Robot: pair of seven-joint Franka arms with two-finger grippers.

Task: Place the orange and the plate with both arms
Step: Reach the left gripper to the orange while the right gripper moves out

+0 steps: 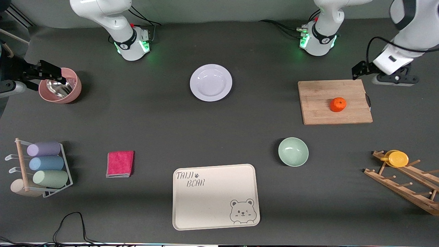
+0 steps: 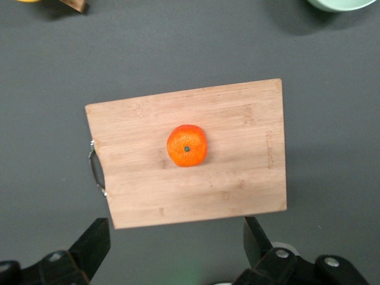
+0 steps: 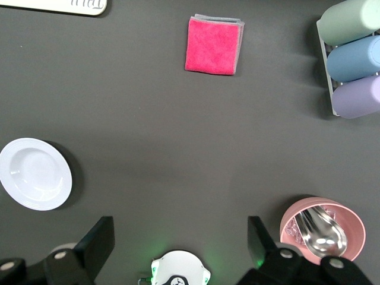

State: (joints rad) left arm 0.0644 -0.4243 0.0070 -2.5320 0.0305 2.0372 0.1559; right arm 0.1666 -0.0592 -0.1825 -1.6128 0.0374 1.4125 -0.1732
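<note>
The small round bright orange fruit (image 1: 338,104) sits loose near the middle of a pale wooden cutting board (image 1: 322,113) toward the left arm's end of the dark grey matte desk (image 1: 154,130); the left end effector (image 2: 177,249) hangs above the board's edge with its fingers spread wide and empty, which looks like a ready stance for a drop onto the fruit; the glossy round white plate (image 1: 211,82) lies flat on the bare desk between the two arm bases, well apart from the board, untouched; the right end effector (image 1: 51,72) hovers over a pink bowl with a steel spoon (image 1: 60,90) at its own end of the desk, fingers likewise wide and holding nothing, so it seems to be waiting before a reach for the plate; nearer the front camera lies a cream rectangular bear tray (image 1: 215,197), perhaps the intended target; neither item is yet lifted; little shows past the desk's edge.
</note>
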